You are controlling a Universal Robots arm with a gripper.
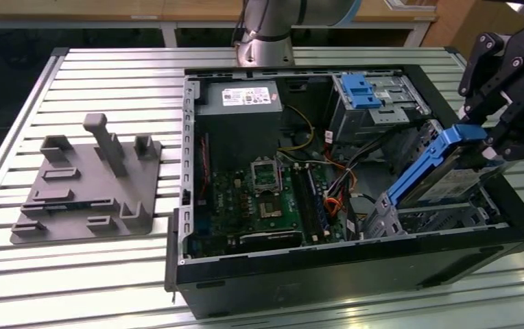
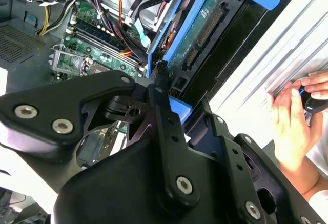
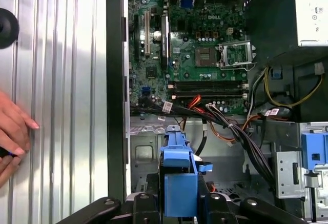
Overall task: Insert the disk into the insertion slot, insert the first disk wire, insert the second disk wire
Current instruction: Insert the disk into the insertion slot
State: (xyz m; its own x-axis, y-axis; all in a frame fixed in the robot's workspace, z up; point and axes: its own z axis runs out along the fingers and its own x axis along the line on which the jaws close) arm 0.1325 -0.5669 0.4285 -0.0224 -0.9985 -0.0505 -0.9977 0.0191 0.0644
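In the exterior view the disk [image 1: 447,177], a silver-grey drive in a bright blue carrier rail, hangs steeply tilted over the open computer case's right end. My gripper [image 1: 492,139] is shut on its upper end. The disk's lower end dips into the insertion slot [image 1: 431,221], a grey perforated metal cage. The first wrist view shows the blue carrier [image 3: 179,180] clamped between my black fingers [image 3: 145,203] above the cage floor [image 3: 148,152]. In the second wrist view the disk's green circuit-board side [image 2: 205,24] faces the camera. A bundle of black and orange wires [image 3: 230,126] crosses beside the cage.
The case [image 1: 335,274] lies open on a slatted metal table [image 1: 106,68], with the motherboard [image 1: 262,199] and power supply [image 1: 239,96] inside. A taller grey bay with a blue latch [image 1: 365,92] stands behind the cage. A grey fixture [image 1: 88,185] sits at the exterior view's left. A person's hand [image 2: 294,116] rests outside the case wall.
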